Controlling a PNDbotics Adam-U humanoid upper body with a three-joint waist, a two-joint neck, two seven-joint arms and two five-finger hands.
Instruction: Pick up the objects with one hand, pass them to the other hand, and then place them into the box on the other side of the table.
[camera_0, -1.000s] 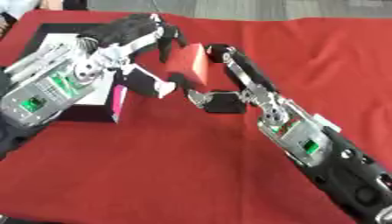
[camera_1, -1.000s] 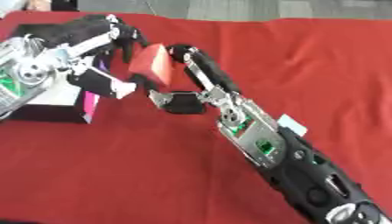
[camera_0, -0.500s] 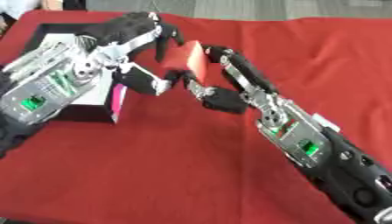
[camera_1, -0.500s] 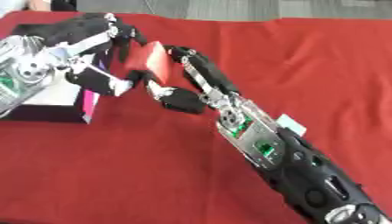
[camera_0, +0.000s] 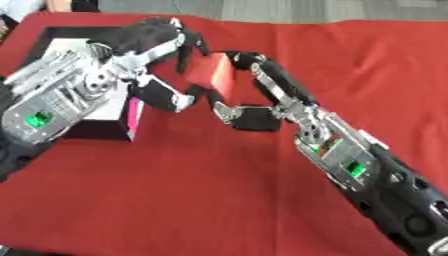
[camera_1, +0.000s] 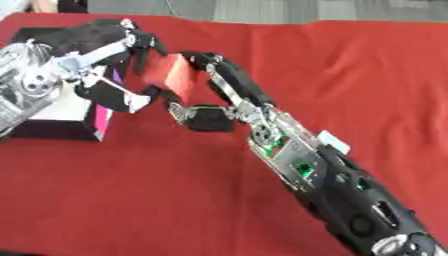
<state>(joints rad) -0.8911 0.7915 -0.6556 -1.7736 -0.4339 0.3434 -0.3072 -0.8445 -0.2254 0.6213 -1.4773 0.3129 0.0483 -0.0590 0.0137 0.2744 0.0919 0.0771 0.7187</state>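
Note:
A red block (camera_0: 213, 75) hangs over the red tablecloth between my two hands. My right hand (camera_0: 255, 119) comes in from the lower right and is shut on it, with fingers (camera_0: 259, 67) over its right face and the thumb under its lower edge. My left hand (camera_0: 144, 42) reaches in from the left; its dark fingers (camera_1: 145, 42) curl over the block's upper left corner and its white-tipped thumb (camera_0: 171, 99) sits just below the block. The box (camera_0: 52, 36), black with a white inside and a pink side, stands at the left, mostly hidden by my left arm.
The red tablecloth (camera_0: 367, 65) covers the whole table. The table's far edge runs along the top of the view. A person's sleeve shows at the top left corner, away from the block.
The right hand has barely moved, and the block is at about the same place and angle as before. The left hand's fingers and thumb have closed in on the block.

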